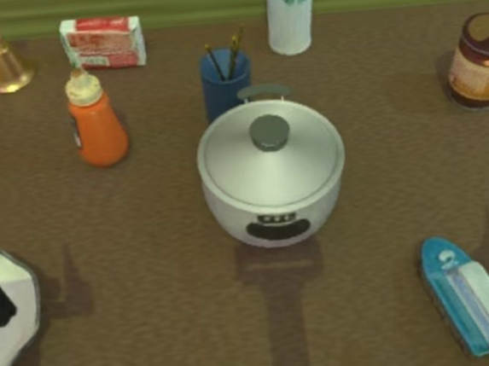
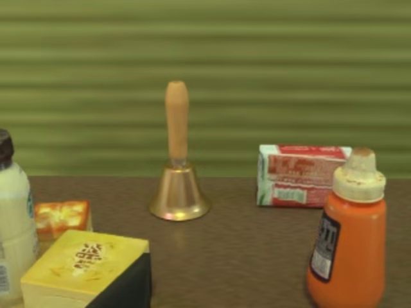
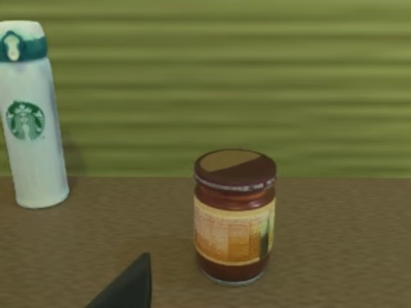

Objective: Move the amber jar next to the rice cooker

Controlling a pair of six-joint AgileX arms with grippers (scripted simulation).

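The amber jar (image 1: 479,61) is standing upright at the far right of the worktop (image 1: 149,268), close to the right edge and well apart from the rice cooker (image 1: 271,170), which is sitting in the middle. In the right wrist view the jar (image 3: 235,215) is facing the camera squarely with its lid on and nothing touching it — so I judge the right arm is lining up on it, the grasp not yet begun. Only a dark tip of the right hand (image 3: 128,287) is showing there; whether it is wide or narrow I cannot tell. The left hand is showing only as a dark shape at the left edge of the top view and a dark tip in its own wrist view.

Between jar and cooker the surface is lying bare, so a straight carry leftward looks open. The cooker's right side is offering room for setting down; the blue boat-shaped thing (image 1: 468,295) is lying nearer the front, out of that path. Behind the cooker a blue cup (image 1: 224,84) with pencils and a white flask (image 1: 290,12) are crowding the back, making that side the poorer choice.
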